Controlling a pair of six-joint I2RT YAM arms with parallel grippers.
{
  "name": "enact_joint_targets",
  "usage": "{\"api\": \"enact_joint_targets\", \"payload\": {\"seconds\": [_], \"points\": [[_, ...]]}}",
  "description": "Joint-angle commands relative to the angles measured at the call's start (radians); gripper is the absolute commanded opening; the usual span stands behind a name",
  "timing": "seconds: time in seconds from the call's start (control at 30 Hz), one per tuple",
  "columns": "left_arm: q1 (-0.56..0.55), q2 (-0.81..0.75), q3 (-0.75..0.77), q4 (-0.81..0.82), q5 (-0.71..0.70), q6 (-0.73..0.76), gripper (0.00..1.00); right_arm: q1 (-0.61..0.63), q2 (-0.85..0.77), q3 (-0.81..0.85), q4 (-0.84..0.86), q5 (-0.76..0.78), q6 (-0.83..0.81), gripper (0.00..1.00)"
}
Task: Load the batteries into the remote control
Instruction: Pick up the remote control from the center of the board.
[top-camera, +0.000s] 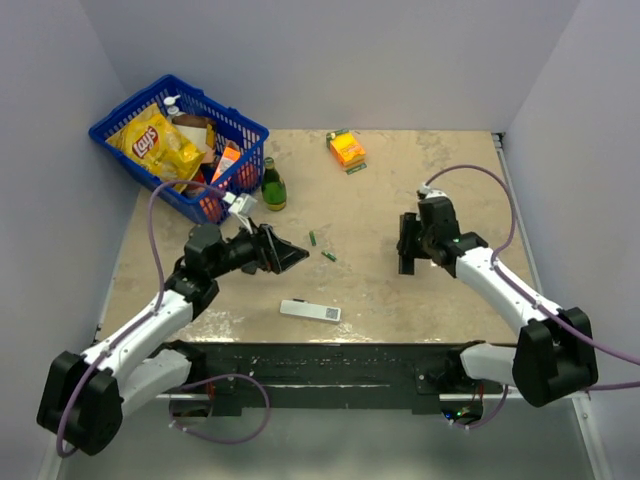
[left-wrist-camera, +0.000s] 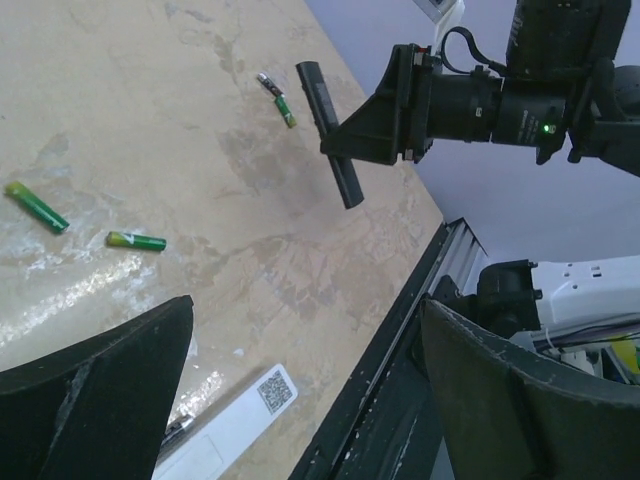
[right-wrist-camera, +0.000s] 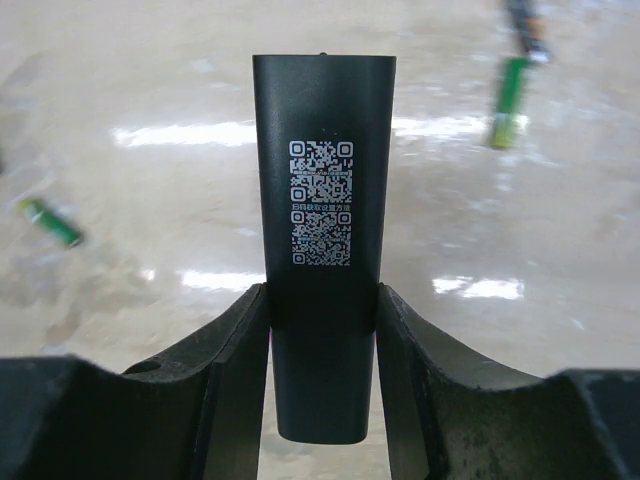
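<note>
Remote control (right-wrist-camera: 322, 250): slim black bar, QR label facing the wrist camera, clamped across its width in the right claw (right-wrist-camera: 322, 340) over the right half of the counter (top-camera: 420, 180), both ends free.
Batteries (top-camera: 312, 238): small green cylinders. Two lie loose near counter centre, apart from each other; a third lies on the right half of the counter, near the right claw.
Left claw (top-camera: 290, 255): jaws spread wide, holding nothing, near the two centre batteries.
White remote (top-camera: 310, 311): flat on the near counter.
Blue basket (top-camera: 120, 120): far-left corner, holding snack packs.
Green bottle (top-camera: 272, 186): upright beside the basket.
</note>
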Motion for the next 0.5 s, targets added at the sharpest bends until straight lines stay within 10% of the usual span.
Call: {"api": "enact_joint_targets", "payload": {"seconds": [0.0, 0.47], "points": [[-0.057, 0.117, 0.007, 0.243, -0.004, -0.092, 1.0, 0.145, -0.042, 0.019, 0.095, -0.078, 0.004, 0.07], [-0.181, 0.432, 0.13, 0.449, -0.158, -0.21, 0.99, 0.427, -0.073, 0.023, 0.23, -0.108, 0.033, 0.06]]}}
